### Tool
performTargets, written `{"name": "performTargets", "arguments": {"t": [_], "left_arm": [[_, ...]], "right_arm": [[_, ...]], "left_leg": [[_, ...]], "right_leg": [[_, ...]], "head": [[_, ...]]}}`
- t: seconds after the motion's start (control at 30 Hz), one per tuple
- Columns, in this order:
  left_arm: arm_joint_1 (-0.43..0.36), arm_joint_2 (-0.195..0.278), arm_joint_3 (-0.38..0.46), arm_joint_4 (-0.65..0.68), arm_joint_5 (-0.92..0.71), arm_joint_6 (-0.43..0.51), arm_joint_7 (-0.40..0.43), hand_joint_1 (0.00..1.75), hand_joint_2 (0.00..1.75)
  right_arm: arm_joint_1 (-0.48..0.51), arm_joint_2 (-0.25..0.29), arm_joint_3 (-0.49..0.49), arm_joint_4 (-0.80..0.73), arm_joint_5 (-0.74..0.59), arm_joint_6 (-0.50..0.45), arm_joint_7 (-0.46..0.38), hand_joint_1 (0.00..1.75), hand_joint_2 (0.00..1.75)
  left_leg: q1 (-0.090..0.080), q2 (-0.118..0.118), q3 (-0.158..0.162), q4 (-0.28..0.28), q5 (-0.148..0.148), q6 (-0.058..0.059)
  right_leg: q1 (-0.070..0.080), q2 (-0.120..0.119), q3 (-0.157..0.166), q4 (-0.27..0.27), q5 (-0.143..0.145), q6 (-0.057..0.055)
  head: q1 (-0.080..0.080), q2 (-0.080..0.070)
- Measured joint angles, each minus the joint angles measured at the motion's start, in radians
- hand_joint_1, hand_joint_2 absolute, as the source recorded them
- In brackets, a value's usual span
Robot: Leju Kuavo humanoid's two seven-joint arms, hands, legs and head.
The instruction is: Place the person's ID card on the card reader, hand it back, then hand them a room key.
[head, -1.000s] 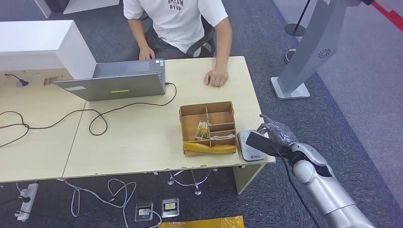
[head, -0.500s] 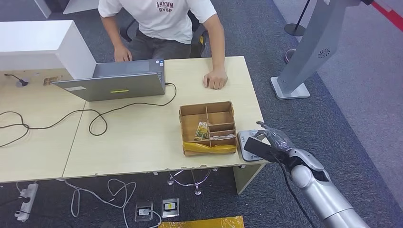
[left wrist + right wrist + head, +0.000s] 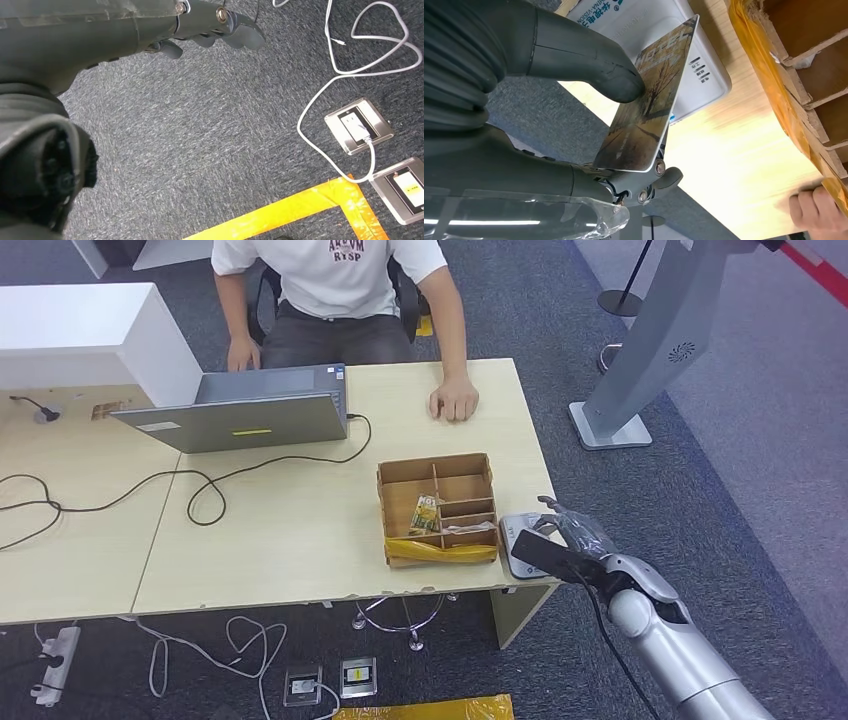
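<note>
My right hand (image 3: pixel 578 536) pinches a card (image 3: pixel 541 552) between thumb and fingers, at the table's front right corner. The card is tilted just above the white card reader (image 3: pixel 517 546); its lower edge is close to the reader's top, and I cannot tell whether they touch. In the right wrist view the card (image 3: pixel 649 110) shows a picture of trees, with my thumb (image 3: pixel 594 65) on its face and the reader (image 3: pixel 649 20) behind it. My left hand (image 3: pixel 210 30) hangs over the carpet, holding nothing, its fingers loosely apart. The person (image 3: pixel 340 280) sits at the far side, one hand (image 3: pixel 454 402) on the table.
A cardboard divider box (image 3: pixel 437 508) with small items, wrapped in yellow tape, stands just left of the reader. A laptop (image 3: pixel 240 410) and black cables (image 3: pixel 200 490) lie further left. The table's front edge (image 3: pixel 350 592) is close to my hand. A grey stand (image 3: pixel 650 340) rises at the right.
My right hand has brought the card slightly down and left, closer over the reader. The person has shifted left in the chair; their hand stays on the table.
</note>
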Motion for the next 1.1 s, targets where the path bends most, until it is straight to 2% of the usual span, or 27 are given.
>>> {"name": "performTargets", "arguments": {"t": [0.3,0.47,0.67,0.87,1.1], "left_arm": [[0.000,0.000,0.000,0.000,0.000,0.001,0.000,0.00,0.00],[-0.002,0.000,0.000,0.000,-0.007,0.002,0.000,0.00,0.00],[-0.011,0.000,-0.001,0.000,-0.025,0.002,0.000,0.00,0.00],[-0.017,-0.001,-0.004,0.000,-0.033,0.002,-0.016,0.00,0.00],[-0.028,-0.001,-0.021,-0.002,-0.060,-0.011,-0.020,0.00,0.00]], "right_arm": [[-0.013,0.003,0.009,0.006,-0.005,-0.007,-0.001,1.75,1.75],[-0.068,0.002,0.009,0.010,0.020,0.002,-0.017,1.75,1.75],[-0.196,-0.005,0.001,0.027,0.080,0.018,-0.065,1.75,1.75],[-0.364,-0.004,-0.010,0.072,0.153,0.030,-0.144,1.75,1.75],[-0.575,0.023,-0.005,0.190,0.193,0.022,-0.220,1.75,1.75]], "left_leg": [[0.000,0.000,0.000,0.000,0.000,0.000],[0.000,0.001,0.000,0.000,0.000,0.000],[0.000,0.003,0.000,0.000,0.000,0.000],[0.000,0.003,0.000,0.000,0.000,0.000],[0.000,0.003,-0.001,0.000,0.000,0.000]], "right_leg": [[0.000,0.000,0.000,0.000,0.000,0.000],[0.000,0.001,0.000,0.000,0.000,0.000],[0.000,0.002,0.000,0.000,0.000,0.000],[0.000,0.002,-0.001,0.000,0.001,0.000],[0.000,0.002,-0.001,0.001,0.001,0.000]], "head": [[0.000,0.000],[0.000,0.000],[0.000,0.000],[0.000,0.000],[0.000,0.000]]}}
